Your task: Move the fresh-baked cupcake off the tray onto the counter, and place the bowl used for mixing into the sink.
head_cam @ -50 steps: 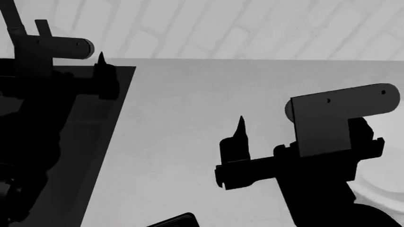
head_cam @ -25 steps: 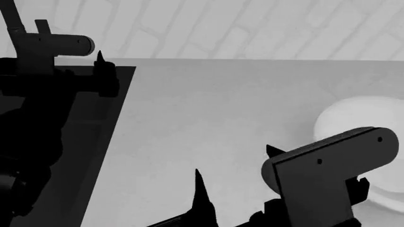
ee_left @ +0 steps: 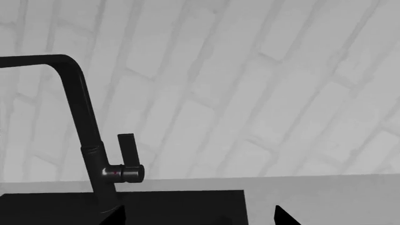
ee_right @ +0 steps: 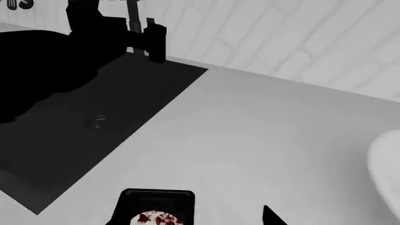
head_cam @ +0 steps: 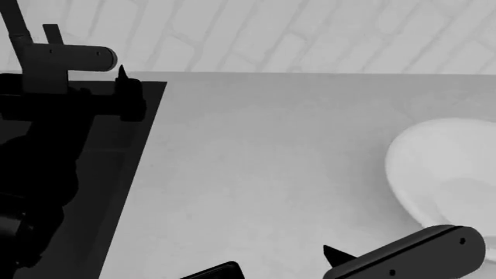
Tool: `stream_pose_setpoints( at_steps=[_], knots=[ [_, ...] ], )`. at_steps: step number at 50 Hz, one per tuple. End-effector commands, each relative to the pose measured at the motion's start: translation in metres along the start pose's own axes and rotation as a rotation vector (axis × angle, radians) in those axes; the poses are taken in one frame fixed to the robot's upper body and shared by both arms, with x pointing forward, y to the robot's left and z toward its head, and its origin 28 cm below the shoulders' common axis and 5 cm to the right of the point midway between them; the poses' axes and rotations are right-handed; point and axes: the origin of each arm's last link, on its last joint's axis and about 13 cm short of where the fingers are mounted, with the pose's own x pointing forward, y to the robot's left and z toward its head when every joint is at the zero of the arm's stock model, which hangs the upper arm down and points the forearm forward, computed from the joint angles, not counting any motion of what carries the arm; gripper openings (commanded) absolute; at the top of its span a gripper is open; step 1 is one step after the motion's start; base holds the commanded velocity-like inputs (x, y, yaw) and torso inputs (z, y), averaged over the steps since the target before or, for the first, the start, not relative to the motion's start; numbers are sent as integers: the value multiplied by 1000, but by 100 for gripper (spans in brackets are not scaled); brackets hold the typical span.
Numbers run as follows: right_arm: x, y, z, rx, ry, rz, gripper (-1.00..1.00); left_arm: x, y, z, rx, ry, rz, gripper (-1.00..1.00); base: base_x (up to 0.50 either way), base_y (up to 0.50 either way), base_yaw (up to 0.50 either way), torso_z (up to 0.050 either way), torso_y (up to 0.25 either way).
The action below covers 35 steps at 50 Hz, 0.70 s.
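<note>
White frosting flecked with red marks the cupcake (ee_right: 151,219), sitting on the black tray (ee_right: 127,206) at the counter's (head_cam: 263,163) front edge. The bowl (head_cam: 449,174) rests at the counter's right edge, well apart from the sink (ee_right: 75,117) at the left. Neither gripper's jaw position can be told.

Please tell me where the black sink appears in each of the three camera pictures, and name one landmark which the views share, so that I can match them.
Head view: the sink fills the left side, partly covered by the left arm.
Left wrist view: only its back edge shows along the bottom, at the foot of the faucet.
Right wrist view: it spreads over the left half, with its drain visible.
Shared landmark: the brick wall behind the counter.
</note>
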Motion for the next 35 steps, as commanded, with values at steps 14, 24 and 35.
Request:
stream_pose_setpoints(
  at_steps=[14,24,35],
  knots=[
    [-6,9,-6,-41,47,75,100,-2,1,0,1,-3,6,100,0,0,0,0,0],
    [3,6,-17,-40,91,60,100,-2,0,-1,1,-1,1,100,0,0,0,0,0],
    [10,7,-21,-34,110,79,100,-1,0,-2,3,0,-4,100,0,0,0,0,0]
  ],
)
